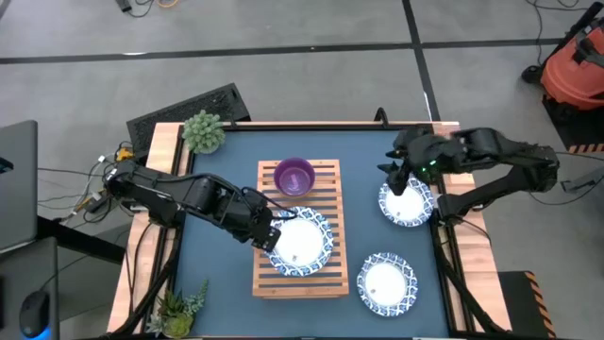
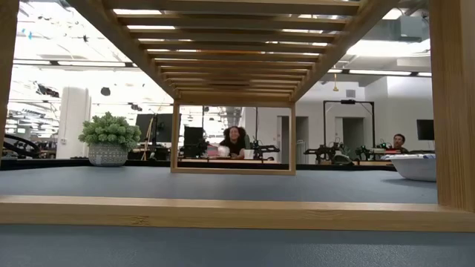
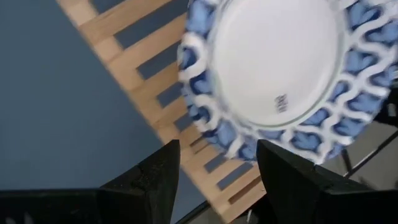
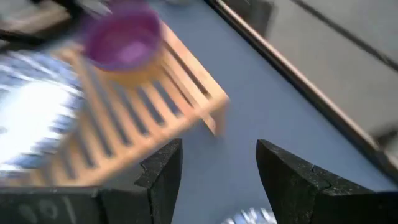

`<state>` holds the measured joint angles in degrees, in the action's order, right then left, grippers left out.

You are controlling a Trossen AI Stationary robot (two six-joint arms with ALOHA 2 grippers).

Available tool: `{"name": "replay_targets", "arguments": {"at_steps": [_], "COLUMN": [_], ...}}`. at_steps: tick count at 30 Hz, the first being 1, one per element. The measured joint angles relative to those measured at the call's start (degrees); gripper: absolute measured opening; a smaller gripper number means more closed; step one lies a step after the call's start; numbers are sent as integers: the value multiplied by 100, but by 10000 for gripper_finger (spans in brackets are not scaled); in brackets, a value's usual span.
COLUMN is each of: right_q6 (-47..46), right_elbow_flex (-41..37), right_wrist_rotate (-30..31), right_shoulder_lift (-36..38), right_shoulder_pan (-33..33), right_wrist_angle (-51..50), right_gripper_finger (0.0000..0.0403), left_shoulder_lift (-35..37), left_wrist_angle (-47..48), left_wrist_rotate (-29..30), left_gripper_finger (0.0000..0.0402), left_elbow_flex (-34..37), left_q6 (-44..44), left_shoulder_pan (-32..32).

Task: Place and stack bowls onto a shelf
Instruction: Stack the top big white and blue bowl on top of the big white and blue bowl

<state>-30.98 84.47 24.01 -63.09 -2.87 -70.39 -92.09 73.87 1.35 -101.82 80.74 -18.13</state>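
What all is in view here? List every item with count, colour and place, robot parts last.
Shelf: one, light-wood slatted rack, middle of the dark blue table.
Purple bowl: one, on the shelf's far end.
White dishes with blue patterned rims: three; one on the shelf's near end, one on the table right of the shelf, one at the table's near right.
Potted plants: two, green; one at the far left corner, one at the near left corner.
People: two, seated in the room behind, in the low view.
Left gripper: open, at the shelf dish's left rim.
Right gripper: open, above the right dish.
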Motion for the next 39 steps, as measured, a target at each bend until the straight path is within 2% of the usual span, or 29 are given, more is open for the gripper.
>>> {"name": "replay_targets", "arguments": {"at_steps": [6, 12, 20, 28, 39], "right_q6": [-952, -1885, -2604, -2249, -2022], "right_elbow_flex": [-1212, -2676, -3947, -4182, -4182], "right_wrist_rotate": [28, -24, -673, -762, -745], "right_shoulder_lift": [-2, -3, -2, -2, -20], "right_shoulder_pan": [-17, -11, -121, -587, -839], "right_wrist_angle": [-164, -137, 161, 699, 768], "right_gripper_finger": [230, 230, 230, 230, 230], "left_shoulder_lift": [15, 222, 584, 646, 640], "left_wrist_angle": [531, 552, 518, 515, 512], "left_wrist_rotate": [-123, -69, 793, 1046, 1214], "left_gripper_finger": [197, 197, 197, 197, 197], "left_elbow_flex": [0, 0, -2, -2, -2], "left_q6": [-30, -34, 12, -261, -340], "left_shoulder_pan": [-63, -68, -68, -16, -15]}}
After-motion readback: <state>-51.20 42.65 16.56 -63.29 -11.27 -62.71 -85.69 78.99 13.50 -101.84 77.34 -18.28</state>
